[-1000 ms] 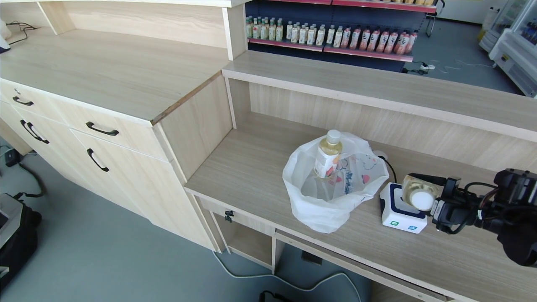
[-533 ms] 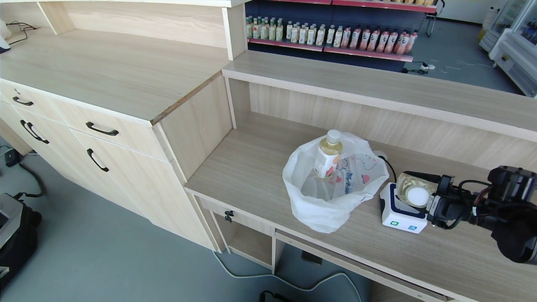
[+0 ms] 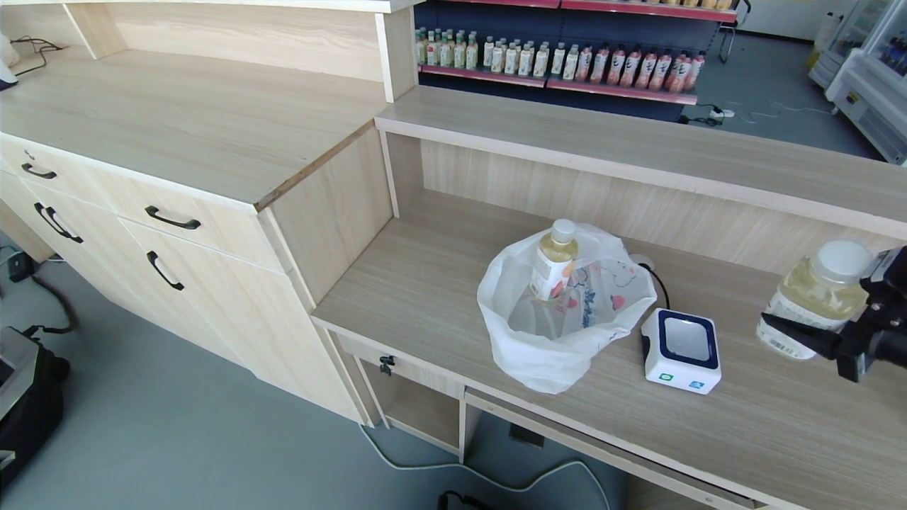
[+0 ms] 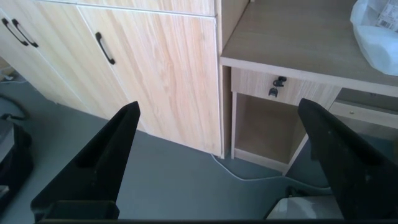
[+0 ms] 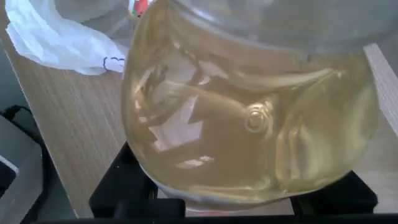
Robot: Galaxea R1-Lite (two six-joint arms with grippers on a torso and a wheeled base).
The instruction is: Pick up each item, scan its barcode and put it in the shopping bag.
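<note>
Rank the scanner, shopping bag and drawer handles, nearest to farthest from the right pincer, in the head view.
1. Scanner, on the counter left of the right pincer and its bottle.
2. Shopping bag, left of the scanner.
3. Drawer handles, far left on the cupboard.

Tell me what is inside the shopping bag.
A white-capped bottle of yellowish drink stands upright inside the shopping bag. The bag's near wall covers part of its bottom, so anything lying there cannot be seen.

A small shop — red-edged shelves [image 3: 623, 91] behind carry rows of bottled drinks [image 3: 542, 58], and glass-fronted coolers [image 3: 871, 92] stand nearby. The wooden checkout desk [image 3: 425, 283] holds a barcode scanner [image 3: 682, 349] and a shopping bag [image 3: 538, 347].
</note>
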